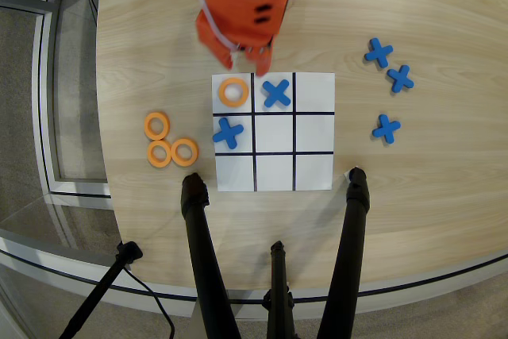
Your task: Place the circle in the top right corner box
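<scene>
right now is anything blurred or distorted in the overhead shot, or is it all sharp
In the overhead view the orange arm and its tool are smeared by motion blur, so the jaws cannot be read; the paper grid, rings and blue crosses are sharp; the table edge bows like a wide-angle lens; lighting is soft and even, no strong glare.
</scene>
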Robot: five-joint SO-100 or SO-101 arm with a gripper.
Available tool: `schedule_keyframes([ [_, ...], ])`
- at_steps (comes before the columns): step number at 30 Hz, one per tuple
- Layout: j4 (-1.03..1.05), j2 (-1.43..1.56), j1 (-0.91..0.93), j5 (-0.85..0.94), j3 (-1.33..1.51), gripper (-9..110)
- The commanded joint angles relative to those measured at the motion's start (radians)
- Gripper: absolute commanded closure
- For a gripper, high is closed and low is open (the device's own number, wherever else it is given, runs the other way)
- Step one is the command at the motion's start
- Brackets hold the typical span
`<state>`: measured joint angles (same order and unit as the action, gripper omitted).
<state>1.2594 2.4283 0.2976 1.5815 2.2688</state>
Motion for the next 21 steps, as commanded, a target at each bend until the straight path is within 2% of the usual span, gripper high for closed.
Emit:
schedule_keyframes([
  [1, -0.127, -0.227, 0.049, -0.038, -0.192, 85],
  [9, -0.259, -0.672, 0.101, -0.067, -0.483, 82],
  [15, -0.422, -0.857, 0.114, -0.077, -0.546, 81],
  [21, -0.48, -0.979, 0.124, -0.077, -0.604, 79],
])
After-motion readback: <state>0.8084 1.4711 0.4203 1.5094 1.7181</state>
